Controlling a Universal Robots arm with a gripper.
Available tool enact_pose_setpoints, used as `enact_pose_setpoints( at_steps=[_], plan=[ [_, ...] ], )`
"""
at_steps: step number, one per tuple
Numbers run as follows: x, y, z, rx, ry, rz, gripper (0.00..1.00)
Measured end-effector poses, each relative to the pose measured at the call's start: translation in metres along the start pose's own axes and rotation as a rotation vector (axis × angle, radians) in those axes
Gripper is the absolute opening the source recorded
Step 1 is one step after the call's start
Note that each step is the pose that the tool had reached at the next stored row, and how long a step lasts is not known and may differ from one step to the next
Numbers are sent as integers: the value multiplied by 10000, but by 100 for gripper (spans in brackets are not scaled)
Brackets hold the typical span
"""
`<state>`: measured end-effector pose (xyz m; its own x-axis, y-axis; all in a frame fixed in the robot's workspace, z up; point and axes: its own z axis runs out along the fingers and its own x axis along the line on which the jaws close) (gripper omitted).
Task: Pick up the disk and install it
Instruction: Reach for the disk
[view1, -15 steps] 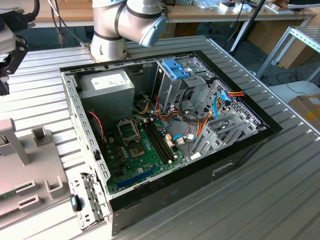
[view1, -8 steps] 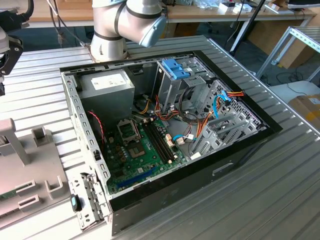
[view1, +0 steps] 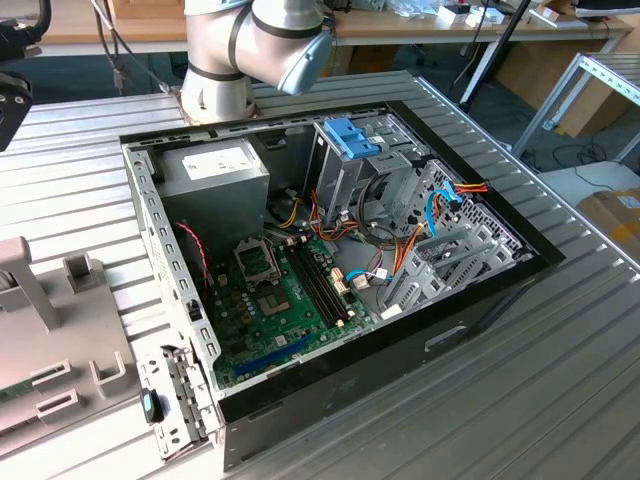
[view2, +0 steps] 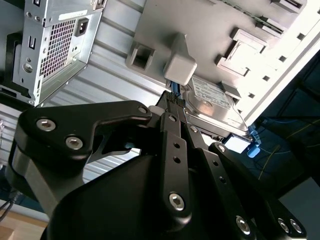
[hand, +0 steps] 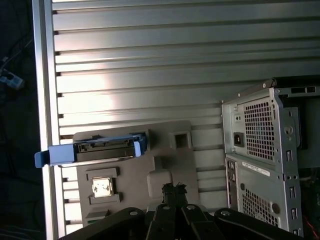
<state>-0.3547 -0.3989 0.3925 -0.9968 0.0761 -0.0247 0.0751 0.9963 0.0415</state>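
Found black gripper (hand: 173, 188) pressed together, empty — poised over grey plastic fixture plate (hand: 130, 180). Noted flat grey metal disk (hand: 105, 149), light-blue rails, standing on edge in same plate, near fingertips but apart.

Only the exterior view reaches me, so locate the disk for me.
Observer: In the first wrist view the disk stands on edge in the grey fixture.
Operator: Report the pincer.
Observer: The pincer hangs over that fixture, shut and empty, apart from the disk.
Operator: Describe how the disk sits there.
Observer: Its blue rail end sticks out past the fixture's edge.
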Motion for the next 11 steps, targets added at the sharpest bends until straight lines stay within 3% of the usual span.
enact_pose_setpoints(
  at_steps=[5, 11],
  plan=[
    [90, -7, -2, 1, 0, 0, 11],
    [143, -11, -3, 2, 0, 0, 11]
  ],
)
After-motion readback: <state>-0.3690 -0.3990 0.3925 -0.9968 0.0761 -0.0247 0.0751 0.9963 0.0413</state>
